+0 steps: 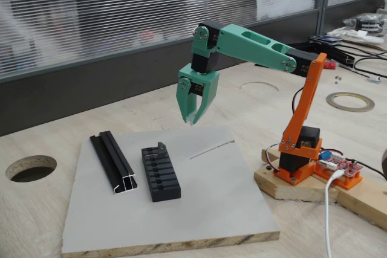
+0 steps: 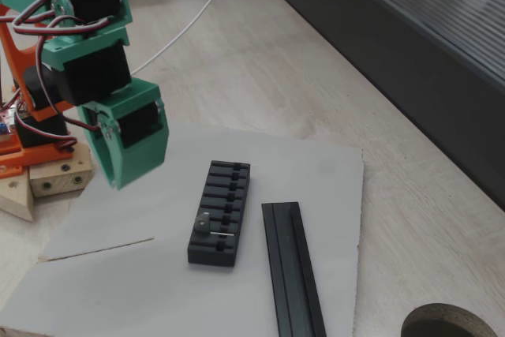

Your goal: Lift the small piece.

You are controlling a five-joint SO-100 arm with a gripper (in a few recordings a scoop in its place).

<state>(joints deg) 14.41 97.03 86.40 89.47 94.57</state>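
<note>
A light wooden table (image 1: 290, 234) carries everything, with a round hole (image 1: 30, 168) cut through it at the left in a fixed view and at the bottom right corner in the other. On the table lies a flat grey board (image 1: 199, 203) with a thin straight slit (image 1: 211, 149) cut in from one edge.

The arm (image 1: 260, 49) stands beside the board on a wooden base (image 1: 302, 188): an orange lower part, green upper links. It reaches out over the board and bends down at the wrist.

The gripper (image 1: 192, 119) hangs in the air above the board, pointing down, touching nothing. In a fixed view its green fingers (image 1: 204, 98) meet at the tips, so the claw looks drawn together with nothing in it. In the other fixed view the gripper (image 2: 120, 181) hangs to the left of the black parts, well apart from them.

A long black rail (image 1: 113, 162) lies on the board, an open channel with nothing in it. Just beside it, parallel and not touching, sits a black slotted block (image 1: 160, 173).

The small piece (image 2: 205, 223), grey and thin, rests on top of the block at one end, the end farther from the camera in a fixed view (image 1: 161, 147), where it stands up above the block's top. The block's other slots hold nothing that can be made out.
</note>
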